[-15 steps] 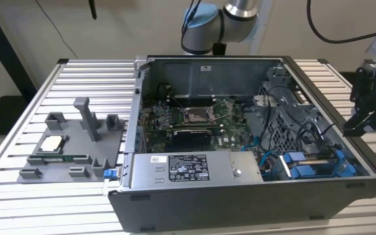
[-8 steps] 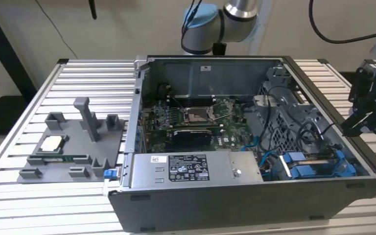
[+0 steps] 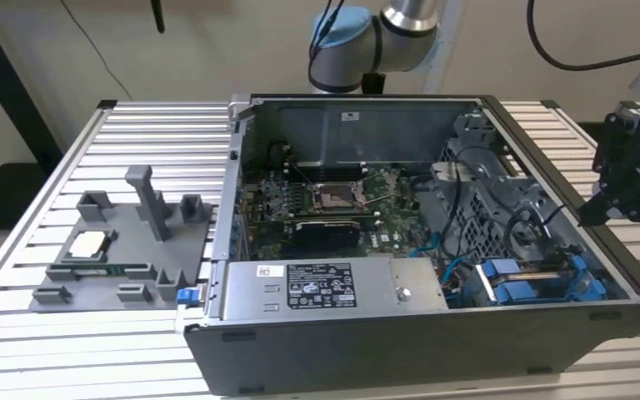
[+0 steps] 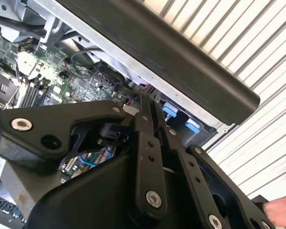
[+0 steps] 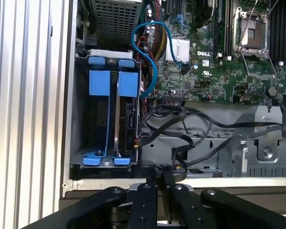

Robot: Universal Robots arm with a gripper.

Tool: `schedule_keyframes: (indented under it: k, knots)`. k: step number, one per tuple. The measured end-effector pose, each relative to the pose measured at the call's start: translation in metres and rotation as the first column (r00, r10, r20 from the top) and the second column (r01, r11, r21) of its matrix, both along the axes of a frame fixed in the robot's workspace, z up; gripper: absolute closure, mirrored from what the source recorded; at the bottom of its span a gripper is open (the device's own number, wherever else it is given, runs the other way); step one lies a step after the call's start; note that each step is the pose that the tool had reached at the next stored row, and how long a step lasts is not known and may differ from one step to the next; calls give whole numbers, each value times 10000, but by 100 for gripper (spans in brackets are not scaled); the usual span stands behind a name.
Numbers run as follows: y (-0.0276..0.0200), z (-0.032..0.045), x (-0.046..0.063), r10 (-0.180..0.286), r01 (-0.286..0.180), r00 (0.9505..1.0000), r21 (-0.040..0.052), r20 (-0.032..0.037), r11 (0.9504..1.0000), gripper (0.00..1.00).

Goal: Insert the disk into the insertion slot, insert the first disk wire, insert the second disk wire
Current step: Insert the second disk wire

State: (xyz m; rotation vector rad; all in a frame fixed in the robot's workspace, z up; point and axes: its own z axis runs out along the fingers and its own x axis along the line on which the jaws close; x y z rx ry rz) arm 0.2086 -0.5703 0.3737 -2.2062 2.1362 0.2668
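The first step looks done: in the first wrist view the disk [image 5: 128,119] stands on edge inside the insertion slot [image 5: 79,119], its blue carrier tabs level with those of a second carrier just beside it. In the exterior view that bay sits low, toward the exterior view's right, in the corner of the computer case [image 3: 409,358]. A blue cable [image 5: 150,57] loops from the motherboard [image 5: 214,71] toward the disk's edge, and black cables [image 5: 181,125] end close against it. Whether either plug is fully seated cannot be judged, so the two wire steps may or may not be finished. The end effector [image 4: 150,107] hangs outside the case wall above the surface [image 3: 31,367], fingers nearly closed and apparently pinching a black cable. As for writing, the power-supply box [image 3: 409,292] carries a white sticker and a black printed label, and the motherboard has white lettering; none of it is read off here.
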Motion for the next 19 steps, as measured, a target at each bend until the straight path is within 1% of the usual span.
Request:
schedule_keyframes:
  k: [2, 4, 12, 19]
  knots:
    - [0, 4, -7, 0, 0, 10000, 0, 0, 10000, 84]
    - [0, 23, -50, 2, -2, 10000, 2, 0, 10000, 84]
    - [0, 106, -328, -1, 1, 10000, 0, 31, 10000, 84]
    - [0, 163, -546, -3, 3, 10000, -3, 90, 10000, 84]
